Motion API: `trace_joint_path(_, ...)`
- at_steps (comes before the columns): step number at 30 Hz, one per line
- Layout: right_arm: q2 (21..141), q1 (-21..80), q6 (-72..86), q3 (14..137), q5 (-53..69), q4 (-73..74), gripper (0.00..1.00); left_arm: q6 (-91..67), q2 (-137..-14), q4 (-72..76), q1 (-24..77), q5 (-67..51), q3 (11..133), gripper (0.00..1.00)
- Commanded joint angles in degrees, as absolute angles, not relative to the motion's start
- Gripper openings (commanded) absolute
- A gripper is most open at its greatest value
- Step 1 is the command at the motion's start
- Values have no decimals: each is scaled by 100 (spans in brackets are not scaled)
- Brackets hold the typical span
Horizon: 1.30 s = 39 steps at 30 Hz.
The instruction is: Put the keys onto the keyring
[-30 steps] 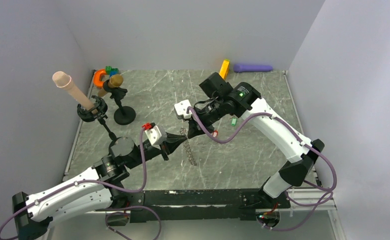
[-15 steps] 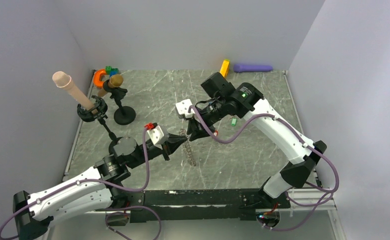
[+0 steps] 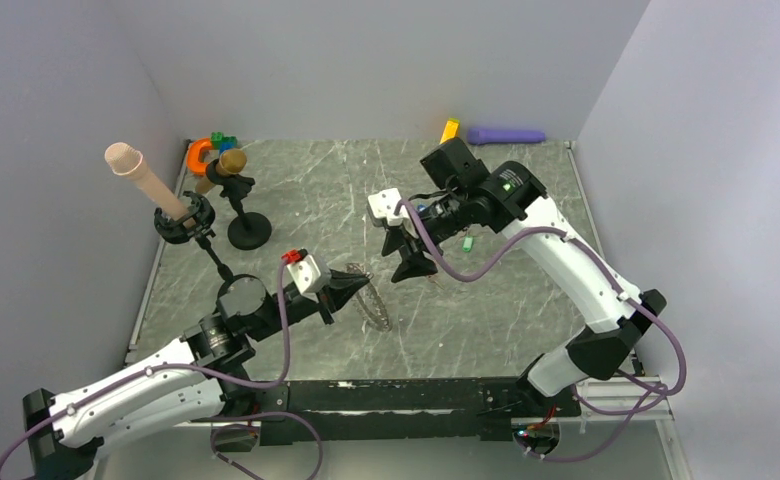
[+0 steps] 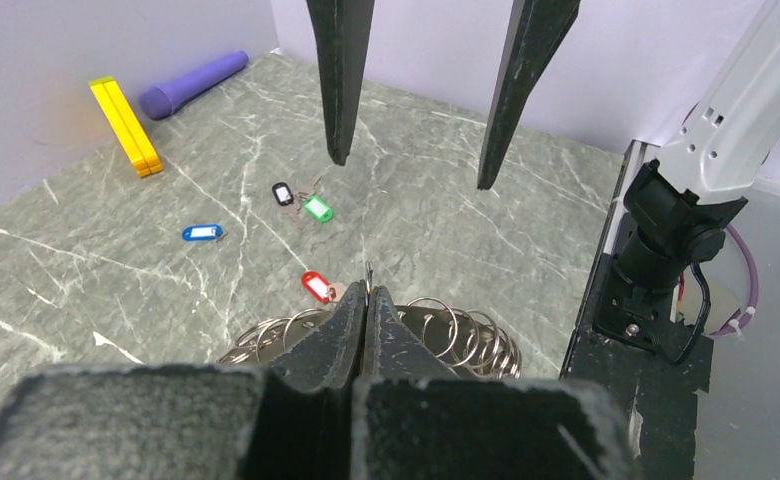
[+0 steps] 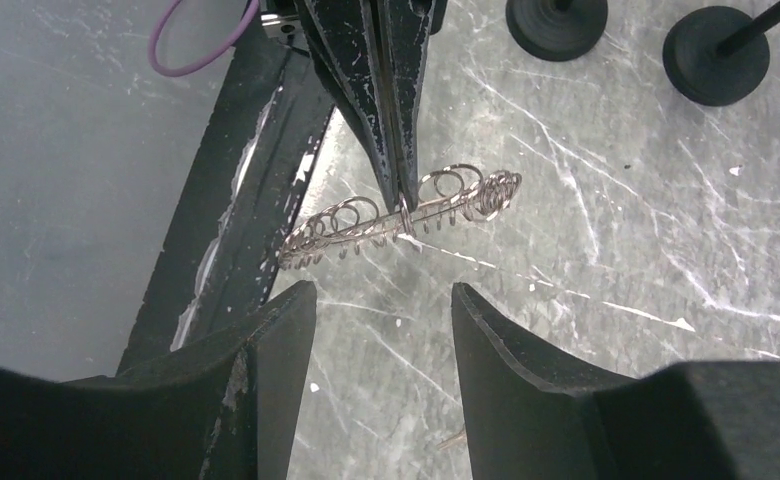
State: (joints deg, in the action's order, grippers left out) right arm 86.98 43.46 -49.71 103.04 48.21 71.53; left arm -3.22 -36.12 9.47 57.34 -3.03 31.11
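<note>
While the left gripper (image 4: 367,303) has its fingers pressed together on one loop of the keyring (image 4: 466,330), the rest of the chain hangs off the tips and sags toward the table (image 4: 116,290). I cannot tell whether it touches the surface. From the right wrist, the keyring (image 5: 366,225) stretches sideways across the pinch, flattened into a line of small silver loops. The right gripper (image 5: 381,300) has its fingers wide apart with nothing between them. It points toward the left tips, clear of the chain. In the left wrist view the two right fingers (image 4: 338,80) hang down from the top edge, apart from the chain.

Red key (image 4: 316,286) lies on the table just beyond the keyring; cannot tell if they touch. Green key (image 4: 316,208) and black key (image 4: 283,193) lie close together farther out. Blue key (image 4: 202,232) is off to their left in that view. Yellow block (image 4: 126,125) and purple cylinder (image 4: 191,83) sit by the back wall. Two black stand bases (image 5: 558,20) show on the table beyond the left fingers.
</note>
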Motion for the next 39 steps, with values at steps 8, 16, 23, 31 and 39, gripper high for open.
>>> trace_joint_path(8, 8247, 3931, -5276, 10328, 5438, 7574, 58, -145, -3291, 836, 5731, -214, 3185, 0)
trace_joint_path(16, 8174, 3583, -5466, 10025, 5826, 7640, 58, 220, -3088, 809, 5733, -398, 3180, 0)
trace_joint_path(23, 8149, 3535, -5719, 9546, 6066, 7589, 59, 1098, -2955, 322, 5731, -1262, 3391, 0)
trace_joint_path(31, 8180, 3523, -6228, 9264, 6425, 7702, 59, 1789, -3526, -1093, 5731, -1710, 4368, 0)
trace_joint_path(39, 8200, 3524, -6776, 8924, 6870, 7780, 60, 1756, -3687, -795, 5735, -1887, 4339, 0)
